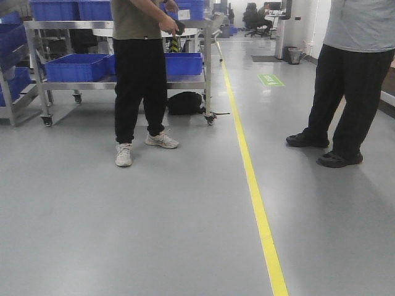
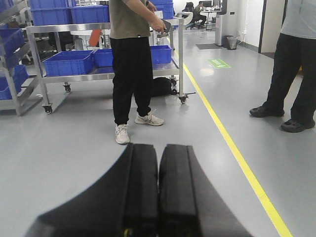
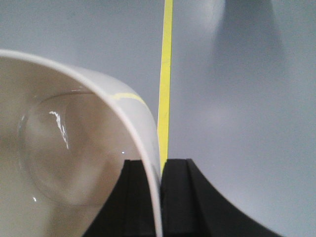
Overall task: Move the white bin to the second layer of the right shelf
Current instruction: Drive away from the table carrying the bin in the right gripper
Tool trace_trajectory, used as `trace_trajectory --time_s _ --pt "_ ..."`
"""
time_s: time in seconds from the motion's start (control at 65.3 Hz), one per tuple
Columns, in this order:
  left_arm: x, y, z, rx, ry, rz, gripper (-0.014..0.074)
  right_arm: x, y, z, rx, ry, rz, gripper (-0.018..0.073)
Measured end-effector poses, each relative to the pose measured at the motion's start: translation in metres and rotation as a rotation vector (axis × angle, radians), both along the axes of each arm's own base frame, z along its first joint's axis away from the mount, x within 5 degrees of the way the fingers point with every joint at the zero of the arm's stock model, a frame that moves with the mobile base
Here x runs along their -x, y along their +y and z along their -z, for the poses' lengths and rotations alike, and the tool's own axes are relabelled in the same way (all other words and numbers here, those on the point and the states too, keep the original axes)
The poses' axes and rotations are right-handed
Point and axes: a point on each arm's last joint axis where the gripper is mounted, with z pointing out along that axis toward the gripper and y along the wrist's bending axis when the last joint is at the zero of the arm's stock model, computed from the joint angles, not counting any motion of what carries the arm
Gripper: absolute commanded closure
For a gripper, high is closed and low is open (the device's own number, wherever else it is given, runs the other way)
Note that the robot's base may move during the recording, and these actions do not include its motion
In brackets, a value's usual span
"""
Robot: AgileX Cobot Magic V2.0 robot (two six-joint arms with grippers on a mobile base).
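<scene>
At the far left of the front view, a slanted steel rack [image 1: 10, 98] stands just beside a wheeled stainless-steel trolley [image 1: 68, 25]. Both carry big blue rectangular plastic crates [image 1: 77, 66]. A person in an olive shirt and black trousers [image 1: 140, 74] stands in front of the trolley and hides its middle, hands around a small dark object (too small to identify, possibly a handset). A black bag [image 1: 185, 102] lies on the smooth grey floor [image 1: 123, 234] under the trolley's right end. A yellow painted floor line [image 1: 259, 209] runs away down the aisle. To its right stands a second person in a grey top and black trousers [image 1: 349, 92]. The left gripper [image 2: 158, 148] hangs over bare floor, its black fingers pressed together with nothing between them. The right gripper [image 3: 160, 165] is clamped on the wall of the glossy cream-white plastic bin [image 3: 74, 163], one finger inside and one outside. The bin is held above the floor, its hollow facing the wrist camera and its rim meeting the yellow line in that view.
</scene>
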Motion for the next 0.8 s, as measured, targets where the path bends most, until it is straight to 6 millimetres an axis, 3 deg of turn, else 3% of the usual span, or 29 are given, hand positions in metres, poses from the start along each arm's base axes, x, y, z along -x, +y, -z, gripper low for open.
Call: trace_trajectory --time_s 0.796 --pt "0.0 0.0 0.0 0.0 0.0 0.0 0.0512 0.0 0.0 0.0 0.0 0.0 0.0 0.0506"
